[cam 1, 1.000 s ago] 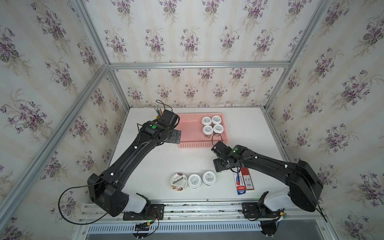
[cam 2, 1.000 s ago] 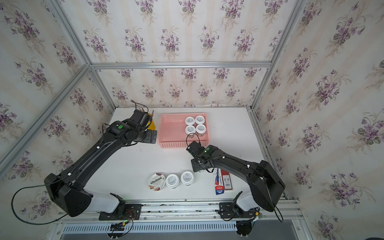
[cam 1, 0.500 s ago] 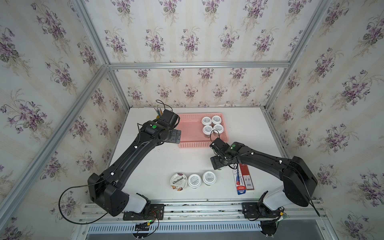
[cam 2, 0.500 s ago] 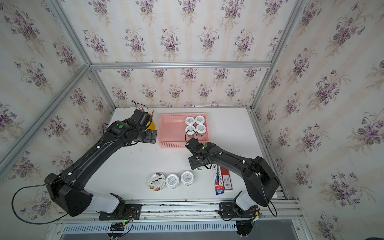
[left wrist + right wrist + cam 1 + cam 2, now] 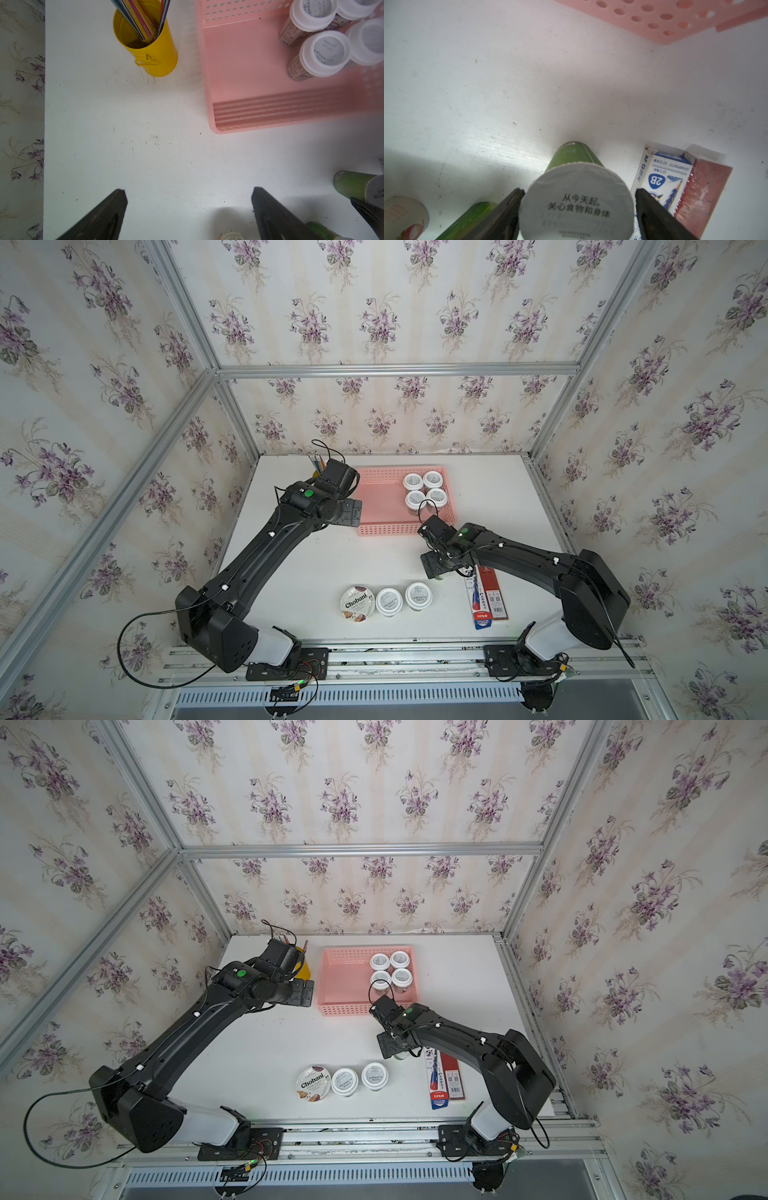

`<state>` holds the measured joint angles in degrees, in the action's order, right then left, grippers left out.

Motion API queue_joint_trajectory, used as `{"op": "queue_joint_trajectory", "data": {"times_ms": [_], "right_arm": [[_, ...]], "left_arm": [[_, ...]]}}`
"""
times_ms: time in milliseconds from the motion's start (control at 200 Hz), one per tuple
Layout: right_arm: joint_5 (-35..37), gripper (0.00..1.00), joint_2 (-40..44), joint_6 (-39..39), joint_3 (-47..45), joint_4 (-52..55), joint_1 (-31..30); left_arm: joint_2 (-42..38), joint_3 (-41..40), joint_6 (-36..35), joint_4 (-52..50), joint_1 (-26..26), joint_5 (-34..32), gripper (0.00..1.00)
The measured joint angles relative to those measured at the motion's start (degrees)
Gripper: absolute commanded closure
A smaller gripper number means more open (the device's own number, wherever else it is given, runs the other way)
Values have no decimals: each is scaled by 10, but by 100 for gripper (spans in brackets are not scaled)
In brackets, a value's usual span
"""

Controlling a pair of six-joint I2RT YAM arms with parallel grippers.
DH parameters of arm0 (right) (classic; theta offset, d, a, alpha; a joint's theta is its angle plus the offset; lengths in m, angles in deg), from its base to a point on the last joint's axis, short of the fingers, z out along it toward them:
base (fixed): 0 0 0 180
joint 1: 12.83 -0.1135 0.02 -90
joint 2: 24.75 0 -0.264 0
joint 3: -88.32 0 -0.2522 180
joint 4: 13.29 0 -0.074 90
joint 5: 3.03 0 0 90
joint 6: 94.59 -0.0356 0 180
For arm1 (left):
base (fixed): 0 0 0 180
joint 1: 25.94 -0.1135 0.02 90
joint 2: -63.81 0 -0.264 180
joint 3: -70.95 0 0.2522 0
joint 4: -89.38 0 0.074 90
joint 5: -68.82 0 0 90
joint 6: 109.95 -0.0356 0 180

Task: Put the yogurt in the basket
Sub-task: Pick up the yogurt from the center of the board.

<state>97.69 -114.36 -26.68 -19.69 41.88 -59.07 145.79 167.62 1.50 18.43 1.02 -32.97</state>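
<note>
The pink basket (image 5: pixel 386 527) (image 5: pixel 345 1006) at the back holds several white-lidded yogurt cups (image 5: pixel 424 489) in its right end. Three more yogurt cups stand in a row near the front: a Chobani cup (image 5: pixel 357 603) and two white-lidded ones (image 5: pixel 389 601) (image 5: pixel 418 596). My right gripper (image 5: pixel 579 190) (image 5: pixel 442 568) is open, one finger on each side of an upright green yogurt cup (image 5: pixel 576 205) with a pale lid. That cup is mostly hidden under the gripper in both top views. My left gripper (image 5: pixel 188 192) (image 5: pixel 353 512) hangs open and empty beside the basket's left end.
A yellow pencil cup (image 5: pixel 149 49) (image 5: pixel 304 968) stands left of the basket, behind my left gripper. A blue pencil box (image 5: pixel 660 176) and a red packet (image 5: pixel 702 187) lie flat just right of the green cup (image 5: pixel 484 593). The basket's front corner (image 5: pixel 660 31) is close ahead.
The right arm has edged slightly toward the back of the table, and its jaws now stand round the green cup. The left arm has not moved.
</note>
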Motion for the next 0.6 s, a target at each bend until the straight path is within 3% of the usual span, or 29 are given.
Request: {"op": "queue_joint_trajectory", "data": {"times_ms": [599], "right_arm": [[-1,21,-4,0,-14,-10,-1]], "left_arm": [[1,0,0,0,0,-5,1]]}}
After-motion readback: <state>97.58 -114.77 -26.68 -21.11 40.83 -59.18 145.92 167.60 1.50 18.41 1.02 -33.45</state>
